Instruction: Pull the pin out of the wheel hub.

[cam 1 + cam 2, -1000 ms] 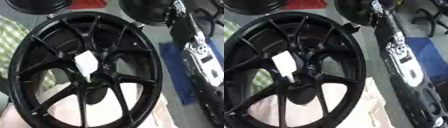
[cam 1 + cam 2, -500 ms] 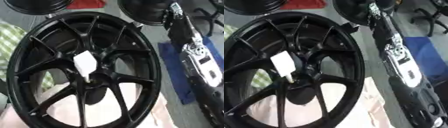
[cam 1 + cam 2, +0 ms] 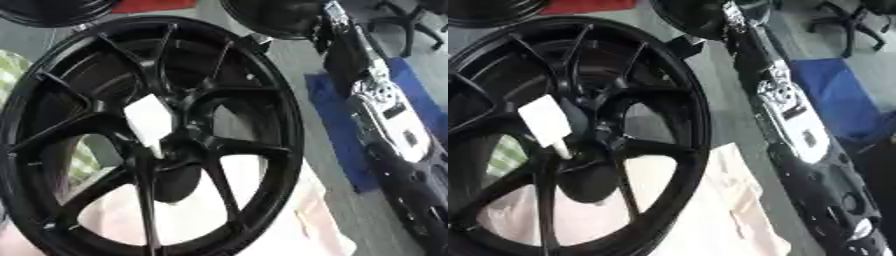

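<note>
Left eye view — the black wheel point(image 3: 149, 135) stands tilted on pale cloth point(image 3: 710, 220), a white pin point(image 3: 150, 120) still seated at its hub. The right arm point(image 3: 798, 130) stretches along the right side — its hand's fingers cannot be made out.

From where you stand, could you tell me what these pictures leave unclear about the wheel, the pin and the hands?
- Pin: only a white block with a thin stem at the hub shows; how deep it sits is hidden by the spokes.
- Wheel: both views cut off its left and lower rim.
- Right arm: runs along the right side; its hand cannot be picked out.
- Left hand: in neither view.
</note>
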You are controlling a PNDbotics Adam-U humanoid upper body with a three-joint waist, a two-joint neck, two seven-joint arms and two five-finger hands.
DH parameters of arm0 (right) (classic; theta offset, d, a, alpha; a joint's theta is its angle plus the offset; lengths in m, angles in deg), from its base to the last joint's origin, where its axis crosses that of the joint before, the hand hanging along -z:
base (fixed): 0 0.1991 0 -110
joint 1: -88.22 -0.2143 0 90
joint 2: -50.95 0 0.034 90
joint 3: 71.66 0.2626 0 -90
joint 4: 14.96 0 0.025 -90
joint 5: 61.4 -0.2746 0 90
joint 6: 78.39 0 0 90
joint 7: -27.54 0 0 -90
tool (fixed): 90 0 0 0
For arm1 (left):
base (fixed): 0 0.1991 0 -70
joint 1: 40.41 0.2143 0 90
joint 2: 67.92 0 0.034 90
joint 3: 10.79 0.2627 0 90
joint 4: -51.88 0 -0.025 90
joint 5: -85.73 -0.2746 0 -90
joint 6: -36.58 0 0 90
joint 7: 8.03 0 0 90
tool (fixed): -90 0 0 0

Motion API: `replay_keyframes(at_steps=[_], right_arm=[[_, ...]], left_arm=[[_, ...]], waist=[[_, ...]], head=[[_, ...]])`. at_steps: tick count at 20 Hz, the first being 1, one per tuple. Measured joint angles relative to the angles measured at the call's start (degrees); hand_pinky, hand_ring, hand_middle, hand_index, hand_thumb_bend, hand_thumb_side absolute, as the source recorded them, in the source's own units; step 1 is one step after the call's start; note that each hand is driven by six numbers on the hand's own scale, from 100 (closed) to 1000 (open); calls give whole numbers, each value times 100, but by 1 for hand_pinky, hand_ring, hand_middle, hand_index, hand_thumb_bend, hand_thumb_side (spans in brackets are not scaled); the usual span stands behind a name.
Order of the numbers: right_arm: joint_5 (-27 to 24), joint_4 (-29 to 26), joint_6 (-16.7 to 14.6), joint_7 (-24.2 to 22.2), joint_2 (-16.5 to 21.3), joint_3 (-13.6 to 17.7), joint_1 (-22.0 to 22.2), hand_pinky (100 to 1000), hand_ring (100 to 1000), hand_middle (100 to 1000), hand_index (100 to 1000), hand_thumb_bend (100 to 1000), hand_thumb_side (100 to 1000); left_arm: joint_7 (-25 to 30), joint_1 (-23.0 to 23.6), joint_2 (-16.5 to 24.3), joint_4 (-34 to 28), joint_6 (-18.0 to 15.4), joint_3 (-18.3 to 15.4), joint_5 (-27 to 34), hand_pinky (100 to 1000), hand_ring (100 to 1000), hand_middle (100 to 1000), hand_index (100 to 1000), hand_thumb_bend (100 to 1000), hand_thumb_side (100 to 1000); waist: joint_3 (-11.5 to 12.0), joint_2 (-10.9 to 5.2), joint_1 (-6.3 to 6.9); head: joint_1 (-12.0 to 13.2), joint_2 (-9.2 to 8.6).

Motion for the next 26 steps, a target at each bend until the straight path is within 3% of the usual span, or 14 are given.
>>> replay_keyframes(at_steps=[5, 11, 18, 21, 22, 23, 25, 26], right_arm=[[71, 62, 41, -47, 0, -15, 83, 1000, 735, 510, 710, 100, 745], [106, 80, 30, -84, 59, -39, 137, 1000, 735, 510, 710, 100, 741], [139, 80, 30, -86, 125, -39, 138, 1000, 736, 510, 710, 100, 745], [142, 80, 30, -86, 152, -40, 136, 1000, 735, 510, 709, 100, 743], [142, 80, 30, -86, 154, -40, 136, 1000, 735, 509, 710, 100, 730], [142, 80, 30, -87, 156, -44, 129, 1000, 735, 510, 710, 100, 741], [141, 80, 34, -95, 157, -71, 92, 1000, 735, 510, 710, 100, 740], [141, 80, 38, -107, 157, -80, 73, 1000, 735, 510, 710, 100, 730]], left_arm=[[1009, -534, 844, -2, -220, 331, -99, 826, 630, 676, 820, 480, 624], [2707, -1872, 1324, -25, -422, 800, 189, 828, 683, 698, 823, 502, 615], [4155, -3181, 1294, -39, 159, 1510, 495, 822, 716, 710, 823, 531, 602], [4519, -3587, 1126, -40, 393, 1750, 491, 825, 723, 715, 823, 539, 596], [4613, -3725, 1049, -40, 474, 1822, 491, 826, 723, 716, 825, 486, 643], [4700, -3863, 972, -40, 552, 1886, 491, 827, 726, 720, 827, 539, 594], [4866, -4101, 795, -40, 711, 1994, 491, 828, 728, 724, 828, 538, 589], [4949, -4214, 701, -41, 790, 2036, 491, 829, 725, 723, 828, 485, 634]], waist=[[14, -3, 23], [4, -14, 47], [-86, -9, 191], [-121, 10, 177], [-124, 11, 168], [-124, 11, 161], [-125, 11, 140], [-132, 11, 126]], head=[[22, 2], [9, -13], [-39, -131], [-52, -192], [-61, -209], [-65, -216], [-64, -219], [-60, -230]])
